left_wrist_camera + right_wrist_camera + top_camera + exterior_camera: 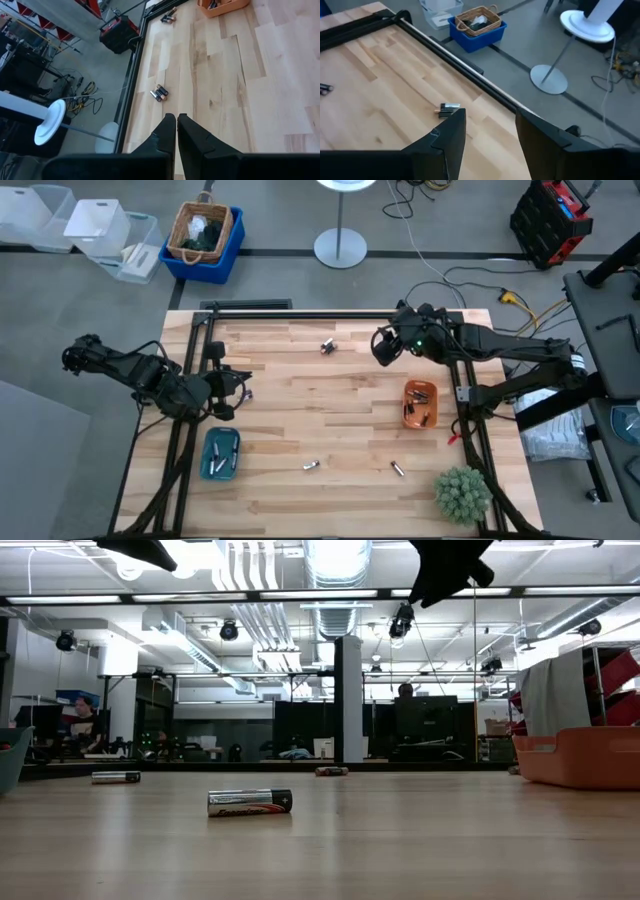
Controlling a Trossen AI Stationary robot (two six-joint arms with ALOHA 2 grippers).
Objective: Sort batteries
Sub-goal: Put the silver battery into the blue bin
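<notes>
Several batteries are still scattered loose on the counter (350, 420): a cluster of three near the far edge (327, 347), one toward the near edge (311, 466), and another just along from it (397, 469). Some already lie in the teal tray (221, 452) by the left arm and in the orange tray (420, 403) by the right arm. The right hand (383, 346) hangs above the far side of the counter with its fingers spread apart and nothing between them, a short way off from the far cluster, which its own camera sees just past its fingertips (450, 108). The left hand (224, 393) waits over its edge of the counter above the teal tray, fingers pressed together on nothing. To my eye the risk is in the cluster itself (three small round cylinders lying touching): a descent slightly off could nudge one so it rolls toward the black frame rail (330, 312), or the fingers might pinch two at once and drop one. Nothing stands between the right hand and that cluster; the potted plant (462, 494) sits at the near right corner, well apart.
</notes>
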